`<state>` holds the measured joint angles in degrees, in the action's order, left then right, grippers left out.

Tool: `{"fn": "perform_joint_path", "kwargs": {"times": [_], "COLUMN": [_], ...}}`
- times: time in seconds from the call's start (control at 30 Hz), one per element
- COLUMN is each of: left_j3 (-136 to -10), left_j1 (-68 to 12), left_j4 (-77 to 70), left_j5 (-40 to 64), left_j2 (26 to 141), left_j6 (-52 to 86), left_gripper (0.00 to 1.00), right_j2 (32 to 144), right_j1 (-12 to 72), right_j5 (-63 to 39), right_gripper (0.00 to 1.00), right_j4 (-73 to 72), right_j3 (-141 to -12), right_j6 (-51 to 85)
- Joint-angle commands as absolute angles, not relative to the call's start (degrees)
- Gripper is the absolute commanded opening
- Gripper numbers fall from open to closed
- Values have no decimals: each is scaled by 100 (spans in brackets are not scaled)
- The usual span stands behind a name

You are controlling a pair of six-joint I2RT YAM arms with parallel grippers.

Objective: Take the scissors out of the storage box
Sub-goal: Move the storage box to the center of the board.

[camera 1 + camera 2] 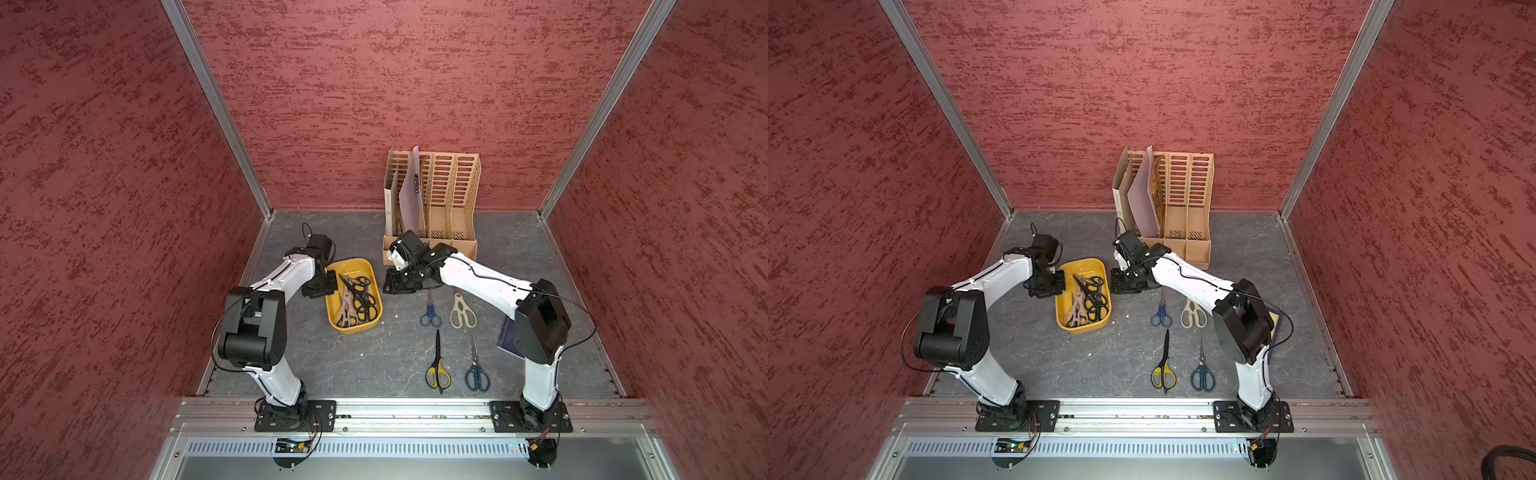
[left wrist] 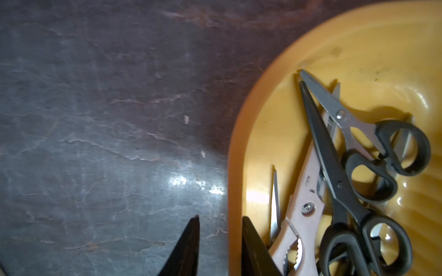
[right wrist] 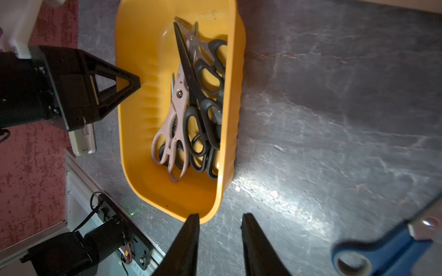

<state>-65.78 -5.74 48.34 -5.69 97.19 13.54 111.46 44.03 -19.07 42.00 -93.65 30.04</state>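
Rough red walls close in a grey, marbled worktop (image 1: 374, 353), seen from above in both top views. At the left, the left arm (image 1: 286, 270) reaches in from the near rail, and the left fingers (image 2: 195, 227) hang at the left long side of the yellow tray (image 1: 353, 262). They stand apart with a plain gap. The left wrist view shows them astride the tray's rim, one over bare worktop and one over the tray's inside, pinching nothing.

The tray lies left of the worktop's middle and holds a heap of scissors (image 1: 359, 299). Pale shears (image 3: 175, 112) lie towards its left wall, and a black-bladed pair (image 2: 334, 172) crosses over them. A steel-bladed pair (image 2: 354, 126) with black handles lies beside that. More black handles lie underneath, too tangled to count.

Close beside the tray on its right, the right fingers (image 3: 194, 227) hover well up, spread a little, with only bare worktop between them.

Right of them, four more pairs lie flat in two rows, handles towards the near rail. The far row has a blue pair (image 1: 430, 313) and cream shears (image 1: 462, 311). The near row has a yellow-and-black pair (image 1: 437, 365) and a dark blue pair (image 1: 476, 370).

Against the far wall stands a tan slotted file rack (image 1: 453, 199), with a pale folder (image 1: 411, 195) leaning in its left slots.
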Motion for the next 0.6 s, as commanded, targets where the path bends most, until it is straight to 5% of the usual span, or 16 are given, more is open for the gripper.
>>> {"fn": "perform_joint_path", "kwargs": {"times": [0.0,0.47,0.57], "left_j3": [-6795,-7728,-7899], "left_j1": [-384,113,-79], "left_j4": [5070,5274,5429], "left_j5": [-1215,-2149,-1316], "left_j2": [9774,10038,9660], "left_j6": [946,721,919], "left_gripper": [36,38,53], "right_j2": [11200,11136,11024], "right_j1": [4455,4456,4455], "right_j5": [-2127,-2114,-2031], "right_gripper": [34,33,33], "right_j4": [4014,4113,4191], "right_j3": [-9510,-9469,-9401], "right_j6": [3116,3156,3174]}}
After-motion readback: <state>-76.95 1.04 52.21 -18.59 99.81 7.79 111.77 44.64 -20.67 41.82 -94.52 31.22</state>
